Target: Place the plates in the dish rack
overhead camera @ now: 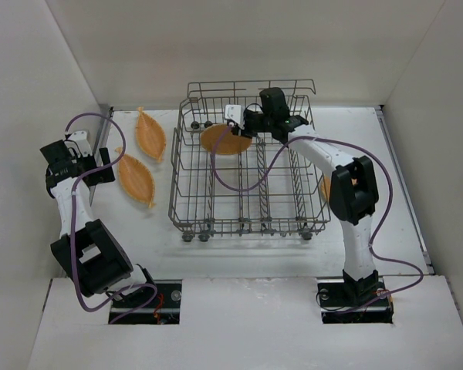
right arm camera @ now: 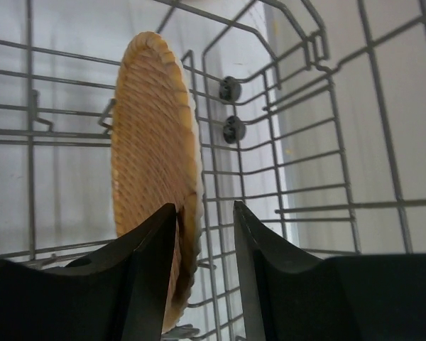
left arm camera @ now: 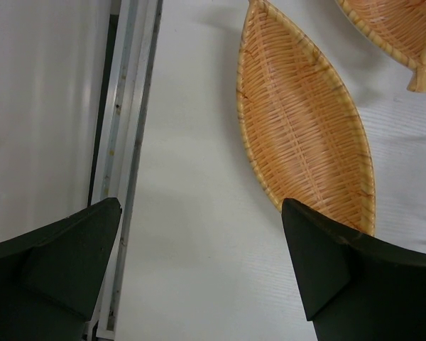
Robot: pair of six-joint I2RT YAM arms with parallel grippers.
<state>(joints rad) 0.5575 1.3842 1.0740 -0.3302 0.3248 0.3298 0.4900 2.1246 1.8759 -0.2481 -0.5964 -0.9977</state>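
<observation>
Left of dish rack (overhead camera: 247, 219): left gripper (left arm camera: 202, 206) spread wide, empty; flat plate (left arm camera: 302, 128) lies between it and rack, long axis roughly along rack's side. Rack's back-left: right gripper (right arm camera: 204, 209) jaws parted, straddling lower rim of upright plate (right arm camera: 153, 142).

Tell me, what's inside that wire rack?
One orange plate, upright at the back left, with the right claw open at its rim. Otherwise just bare tines. An orange patch behind the right arm's elbow is mostly covered; I cannot tell if it is inside.
</observation>
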